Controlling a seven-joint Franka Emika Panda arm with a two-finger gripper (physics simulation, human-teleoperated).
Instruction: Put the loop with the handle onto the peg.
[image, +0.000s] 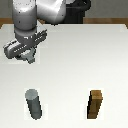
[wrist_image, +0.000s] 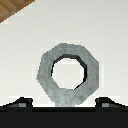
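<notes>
Surface (image: 70, 70): broad, white, mostly bare, carrying the peg and a block near its front edge.

Arm (image: 37, 15): white Panda, reaching down over the surface toward the exterior view's left, well back from the two standing things.

Claw (image: 22, 55): low, close to the surface or just above it. In the exterior view its fingers are too blurred to read. In the wrist view only two dark fingertips (wrist_image: 20, 104) show, spread apart on either side of the ring, so it reads as open fairly wide. I cannot tell whether they touch the metal; no firm hold is visible.

Wooden block (image: 96, 105): brown, upright, at the exterior view's right, well apart from the peg.

Peg (image: 34, 104): dark grey cylinder, upright, lighter top, at the exterior view's lower left. Nothing sits on it.

Loop with the handle (wrist_image: 68, 73): grey ring, round hole, seen from both cameras, directly under the claw. It seems to lie flat on the surface. The handle runs toward the claw body, between the fingertips. In the exterior view it shows partly, just below the claw.

Progress, as judged: early. The claw is lined up over the loop. Closing on it, lifting, carrying to the peg and dropping the hole over the top all remain.
</notes>
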